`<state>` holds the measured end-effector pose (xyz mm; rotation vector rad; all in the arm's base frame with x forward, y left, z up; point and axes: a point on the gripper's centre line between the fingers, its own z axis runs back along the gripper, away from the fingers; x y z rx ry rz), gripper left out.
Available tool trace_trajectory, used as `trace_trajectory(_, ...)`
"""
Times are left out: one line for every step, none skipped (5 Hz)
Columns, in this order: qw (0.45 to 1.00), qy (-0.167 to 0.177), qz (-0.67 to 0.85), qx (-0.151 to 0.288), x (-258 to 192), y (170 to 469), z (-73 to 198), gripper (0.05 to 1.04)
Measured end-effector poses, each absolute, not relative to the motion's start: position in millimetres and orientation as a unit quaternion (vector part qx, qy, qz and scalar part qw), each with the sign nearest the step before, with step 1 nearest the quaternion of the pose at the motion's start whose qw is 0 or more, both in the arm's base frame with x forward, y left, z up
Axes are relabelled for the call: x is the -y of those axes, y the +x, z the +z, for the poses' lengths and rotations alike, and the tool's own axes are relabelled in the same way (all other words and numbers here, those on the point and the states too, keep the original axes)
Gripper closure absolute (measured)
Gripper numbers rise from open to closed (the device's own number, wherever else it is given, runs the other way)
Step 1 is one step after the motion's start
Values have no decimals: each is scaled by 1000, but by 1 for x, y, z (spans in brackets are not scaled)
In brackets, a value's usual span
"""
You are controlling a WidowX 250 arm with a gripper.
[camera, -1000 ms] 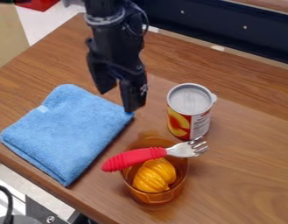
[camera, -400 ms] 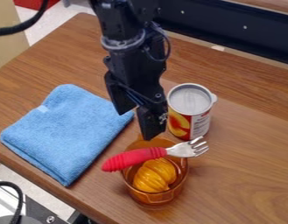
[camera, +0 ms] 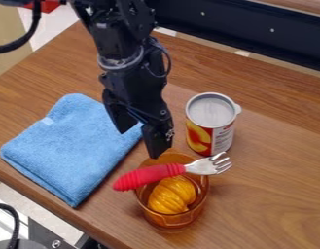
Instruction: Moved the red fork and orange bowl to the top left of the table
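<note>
The black two-finger gripper point(camera: 140, 142) hangs just left of the frame's centre, its jaws parted with a clear gap and nothing held, one tip near the rim of a see-through orange bowl point(camera: 167, 222) at lower centre. A fork with a ridged red handle and metal tines point(camera: 152, 176) lies across that rim, above a ridged yellow-orange object point(camera: 170, 195) inside. A folded blue cloth point(camera: 71, 146) lies at left; a peach-pictured can point(camera: 211, 124) stands right of centre.

On one wooden table point(camera: 273, 204) are five objects: one red-handled fork point(camera: 149, 176), one see-through orange bowl point(camera: 170, 221), one ridged yellow-orange item point(camera: 170, 195) inside it, one can point(camera: 211, 133) with a picture label, and one folded blue cloth point(camera: 71, 146), with one black robot gripper point(camera: 140, 142) above.
</note>
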<state>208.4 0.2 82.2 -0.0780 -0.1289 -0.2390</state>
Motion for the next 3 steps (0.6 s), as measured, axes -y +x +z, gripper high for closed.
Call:
trace_trajectory(990, -40, -121, 57, -5, 209, 73, 84)
trace_trajectory(990, -35, -122, 64, -8, 215, 64, 84)
trace_trajectory(990, -34, -122, 70, -8, 219, 60, 84)
